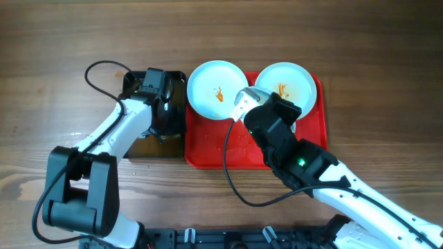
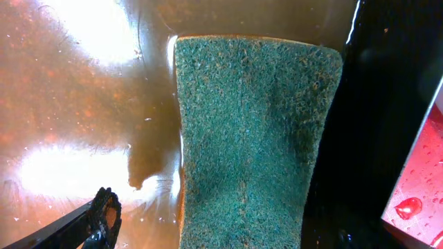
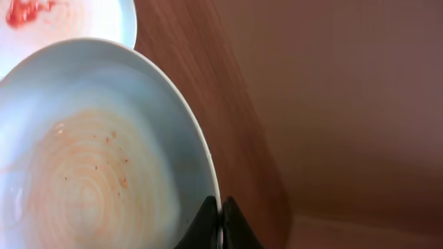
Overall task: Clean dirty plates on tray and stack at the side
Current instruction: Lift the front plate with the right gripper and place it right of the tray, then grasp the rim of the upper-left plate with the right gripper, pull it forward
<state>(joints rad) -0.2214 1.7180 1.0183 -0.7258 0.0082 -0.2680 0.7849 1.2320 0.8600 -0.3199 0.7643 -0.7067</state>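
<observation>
The red tray (image 1: 214, 142) lies mid-table. Two plates show on its far half: a left plate (image 1: 208, 79) with an orange smear and a right plate (image 1: 294, 76) with an orange smear too. A third plate is in my right gripper. My right gripper (image 1: 247, 98) is between them. In the right wrist view it (image 3: 221, 218) is shut on the rim of that faintly stained plate (image 3: 90, 159), with a smeared plate (image 3: 62, 21) behind. My left gripper (image 1: 165, 112) reaches into the black basin. In the left wrist view it (image 2: 221, 232) is open over the green sponge (image 2: 249, 131).
The black basin (image 1: 128, 79) stands against the tray's left edge and holds brownish water (image 2: 76, 104). The tray's wet red corner (image 2: 422, 187) shows in the left wrist view. Wooden table (image 1: 374, 55) surrounds everything. The arms' cables (image 1: 104, 66) loop over the table.
</observation>
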